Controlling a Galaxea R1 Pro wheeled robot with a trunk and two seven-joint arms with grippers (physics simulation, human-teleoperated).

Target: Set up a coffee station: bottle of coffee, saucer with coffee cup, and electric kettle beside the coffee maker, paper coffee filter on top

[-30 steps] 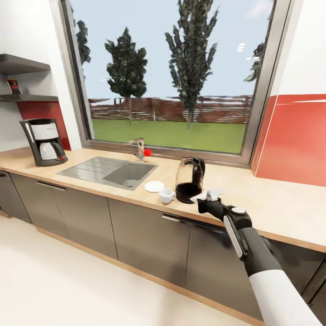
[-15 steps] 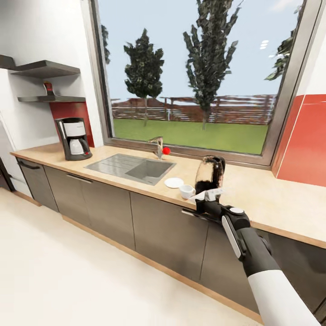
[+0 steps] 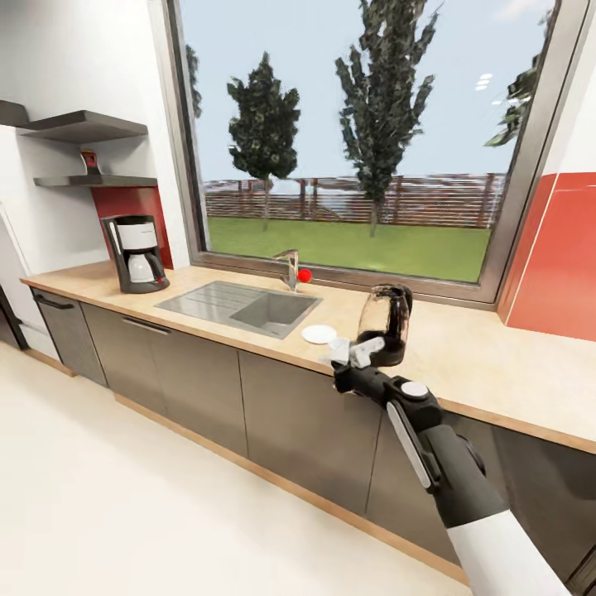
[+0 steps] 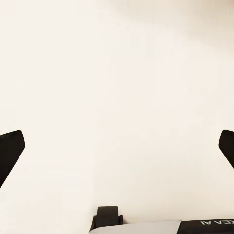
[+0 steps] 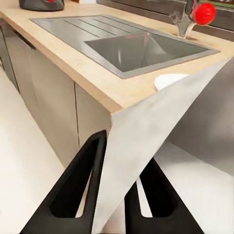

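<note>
head view: my right gripper (image 3: 354,352) pinches the paper coffee filter (image 3: 364,348) before the electric kettle (image 3: 385,323), coffee maker (image 3: 135,252) far along the kitchen countertop (image 3: 488,368). left wrist: left gripper (image 4: 117,146) spread wide over pale floor (image 4: 117,78). right wrist: fingers (image 5: 80,183) clamp the filter, saucer (image 5: 168,80) beside the sink (image 5: 131,46).

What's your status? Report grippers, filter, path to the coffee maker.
Right gripper shut on paper coffee filter. Left gripper open. Coffee maker far along the countertop; sink lies between.

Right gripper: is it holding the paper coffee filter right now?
Yes, in the right wrist view the right gripper's two black fingers are pinched on the white paper coffee filter.
</note>
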